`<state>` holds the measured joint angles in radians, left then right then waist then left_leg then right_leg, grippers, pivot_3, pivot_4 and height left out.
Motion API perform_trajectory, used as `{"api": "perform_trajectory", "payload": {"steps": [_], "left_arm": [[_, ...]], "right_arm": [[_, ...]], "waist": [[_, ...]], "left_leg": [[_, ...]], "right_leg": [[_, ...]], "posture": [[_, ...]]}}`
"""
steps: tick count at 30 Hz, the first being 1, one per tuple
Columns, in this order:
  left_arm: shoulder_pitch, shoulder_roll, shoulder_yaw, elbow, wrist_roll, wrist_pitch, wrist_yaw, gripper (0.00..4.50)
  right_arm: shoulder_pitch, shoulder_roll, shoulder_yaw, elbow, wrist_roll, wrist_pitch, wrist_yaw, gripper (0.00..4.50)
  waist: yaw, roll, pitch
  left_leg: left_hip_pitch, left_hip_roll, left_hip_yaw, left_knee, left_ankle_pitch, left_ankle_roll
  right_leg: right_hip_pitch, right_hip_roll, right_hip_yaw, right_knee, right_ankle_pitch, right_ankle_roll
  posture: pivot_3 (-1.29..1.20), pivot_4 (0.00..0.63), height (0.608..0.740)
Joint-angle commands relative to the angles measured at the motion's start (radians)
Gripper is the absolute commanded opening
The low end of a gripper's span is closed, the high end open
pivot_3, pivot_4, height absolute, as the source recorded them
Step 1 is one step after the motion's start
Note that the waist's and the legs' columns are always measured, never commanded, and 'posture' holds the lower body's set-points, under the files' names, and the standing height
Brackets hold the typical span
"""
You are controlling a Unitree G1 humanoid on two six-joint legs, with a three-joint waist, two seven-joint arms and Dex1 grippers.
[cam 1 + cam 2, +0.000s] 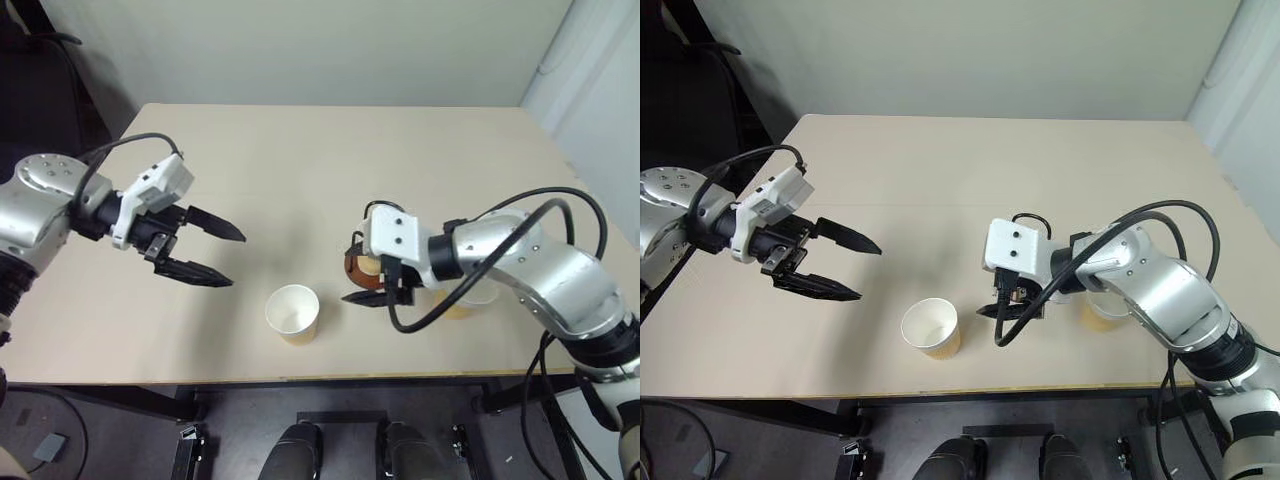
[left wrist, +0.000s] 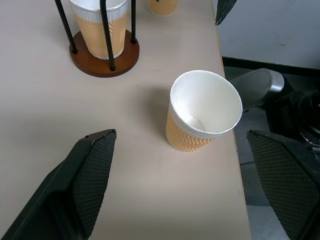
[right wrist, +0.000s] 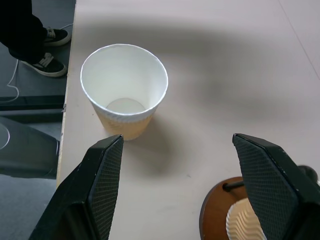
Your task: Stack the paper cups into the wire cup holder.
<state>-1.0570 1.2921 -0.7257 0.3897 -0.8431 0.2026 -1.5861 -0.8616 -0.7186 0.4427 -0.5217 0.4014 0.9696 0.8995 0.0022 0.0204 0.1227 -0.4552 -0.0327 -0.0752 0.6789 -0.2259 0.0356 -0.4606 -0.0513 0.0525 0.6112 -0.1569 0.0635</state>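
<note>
Cup (image 1: 292, 312) upright between open pincers

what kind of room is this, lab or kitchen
Probably a lab or test room: a bare beige table against a plain wall, holding a few paper cups and a wire cup holder, cables on the floor.

My arms: silver metal shells, black joints, white wrist blocks.
My left gripper (image 1: 208, 254) and right gripper (image 3: 182, 185) each have two black tapered fingers (image 2: 87, 180) with cross-hatched pads; loose black cables loop over both forearms; small dark screws dot the white blocks.
</note>
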Motion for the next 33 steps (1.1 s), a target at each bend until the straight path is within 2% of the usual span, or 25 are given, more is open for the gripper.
{"api": "perform_trajectory", "payload": {"steps": [1,6,21,24,25,33], "left_arm": [[-0.031,0.008,0.001,-0.014,-0.017,0.018,-0.028,4.48],[-0.031,0.007,0.002,-0.015,-0.013,0.024,-0.028,4.48],[-0.062,-0.021,-0.018,0.012,-0.003,0.025,-0.028,4.48],[-0.066,-0.023,-0.026,0.017,-0.003,0.022,-0.028,4.48],[-0.068,-0.024,-0.027,0.018,-0.002,0.022,-0.028,4.48],[-0.073,-0.032,-0.032,0.033,0.004,0.016,-0.028,4.48]], "right_arm": [[-0.026,0.05,0.024,0.004,-0.03,-0.006,-0.025,3.53],[-0.024,0.075,0.042,0.017,-0.052,-0.009,-0.023,3.53],[-0.128,0.19,0.144,0.226,-0.195,-0.106,0.015,3.53],[-0.153,0.214,0.153,0.268,-0.215,-0.125,0.033,3.53],[-0.16,0.223,0.155,0.28,-0.221,-0.13,0.04,3.53],[-0.212,0.299,0.156,0.322,-0.213,-0.107,0.084,3.53]], "waist": [[0.0,0.0,0.0],[0.0,0.0,0.0],[-0.002,0.0,0.0],[-0.003,0.0,0.0],[-0.003,0.0,0.0],[-0.003,0.0,0.0]], "left_leg": [[0.0,0.0,0.0,0.0,0.0,0.0],[0.0,0.0,0.0,0.0,0.0,-0.001],[0.0,0.001,0.0,-0.001,0.0,-0.002],[0.0,0.001,0.0,-0.001,0.001,-0.005],[0.0,0.001,0.0,-0.002,0.005,-0.01],[0.0,0.001,0.0,-0.006,0.005,-0.013]], "right_leg": [[0.0,0.0,0.0,0.0,0.0,0.0],[-0.001,0.0,0.0,0.0,0.0,-0.001],[-0.001,0.0,0.0,0.001,-0.001,-0.003],[-0.002,0.001,0.0,0.001,-0.001,-0.003],[-0.002,0.001,0.0,0.001,-0.001,-0.004],[-0.004,0.001,-0.001,0.001,-0.003,-0.006]], "posture": [[0.0,0.15,0.74],[0.0,0.15,0.74],[0.0,0.15,0.74],[0.0,0.15,0.74],[0.0,0.15,0.74],[0.0,0.15,0.74]]}}
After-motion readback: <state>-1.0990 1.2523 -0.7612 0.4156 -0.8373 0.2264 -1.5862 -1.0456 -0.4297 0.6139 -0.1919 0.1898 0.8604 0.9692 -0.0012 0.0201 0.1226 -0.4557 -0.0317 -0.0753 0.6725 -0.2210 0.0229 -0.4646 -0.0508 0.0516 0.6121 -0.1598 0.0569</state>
